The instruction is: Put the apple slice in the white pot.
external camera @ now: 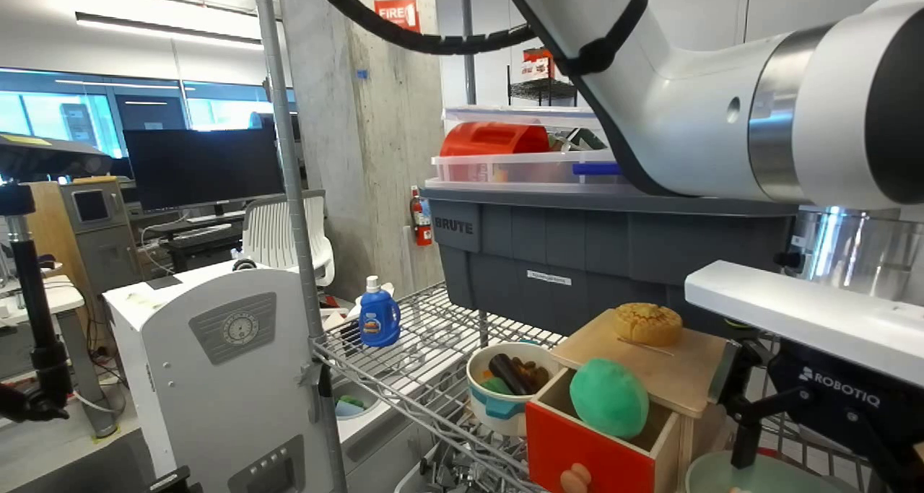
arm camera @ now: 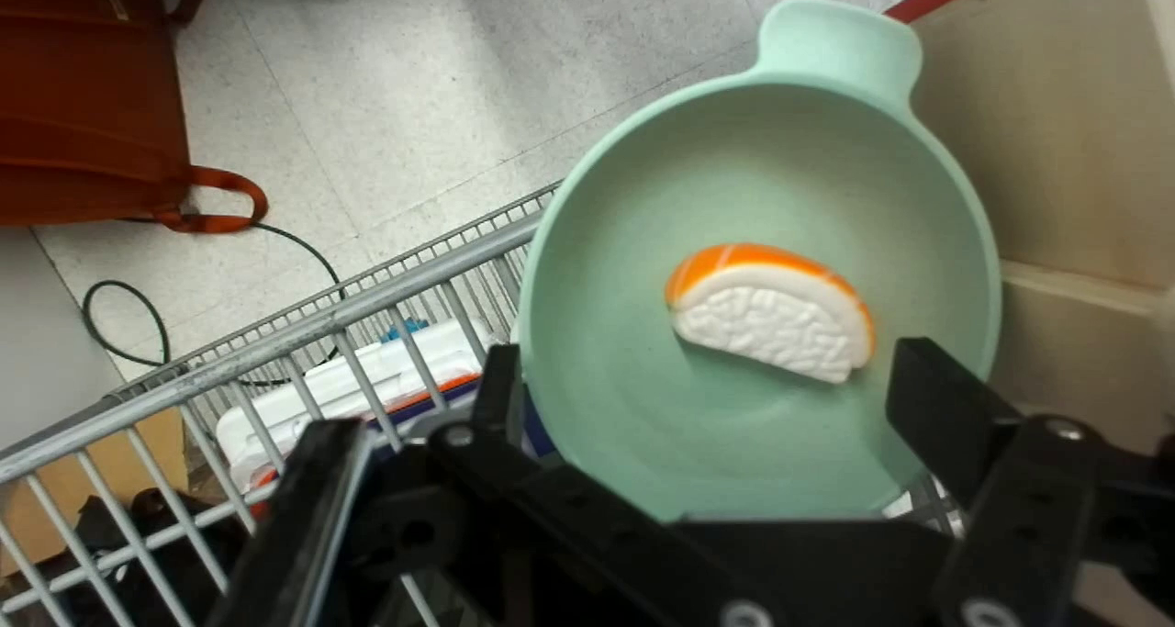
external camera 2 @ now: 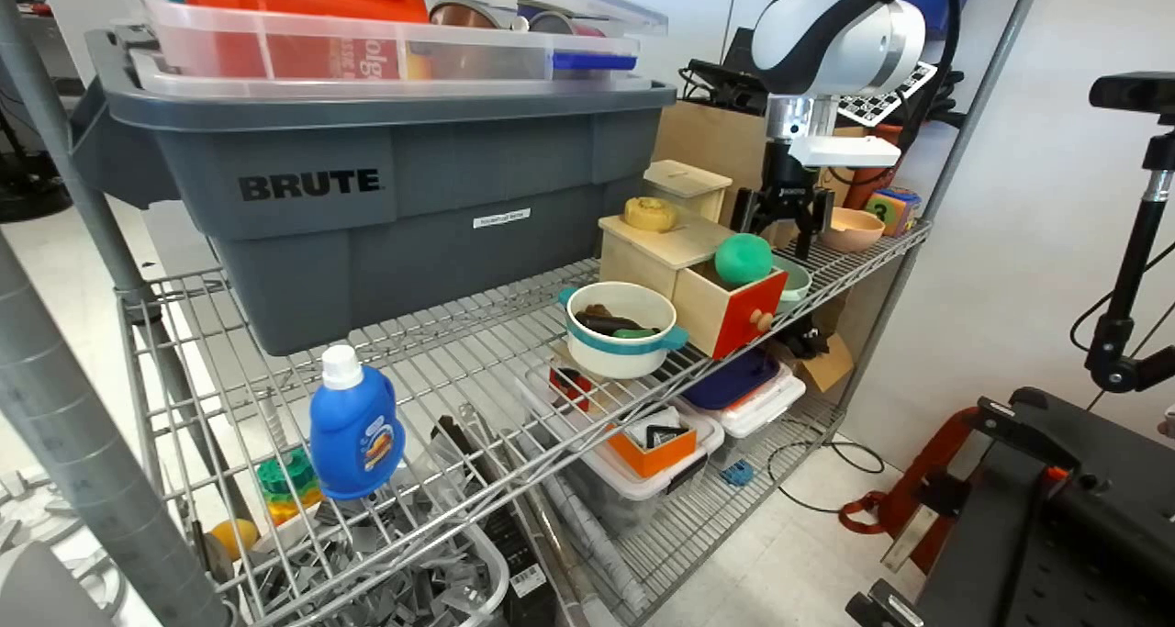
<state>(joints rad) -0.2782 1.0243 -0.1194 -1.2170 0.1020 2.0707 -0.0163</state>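
The apple slice (arm camera: 771,319), a cream-white piece with an orange edge, lies inside a pale green bowl (arm camera: 633,150) in the wrist view. The bowl (external camera 2: 797,280) also shows in both exterior views, at the lower right edge (external camera: 776,475) and beside the drawer. My gripper (arm camera: 721,384) is open and empty above the bowl, its fingers apart on either side of the slice; it also shows in an exterior view (external camera 2: 778,230). The white pot with teal band and handles (external camera 2: 610,356) stands on the other side of the wooden box, also in an exterior view (external camera: 505,421). It holds dark brown and green pieces.
A wooden box (external camera 2: 633,255) has an open red-fronted drawer (external camera 2: 748,319) holding a green ball (external camera 2: 744,260). A yellow ring-like thing (external camera 2: 650,214) sits on the box. A grey bin (external camera 2: 441,177) stands behind. A blue bottle (external camera 2: 356,434) stands on the wire shelf (external camera 2: 459,361).
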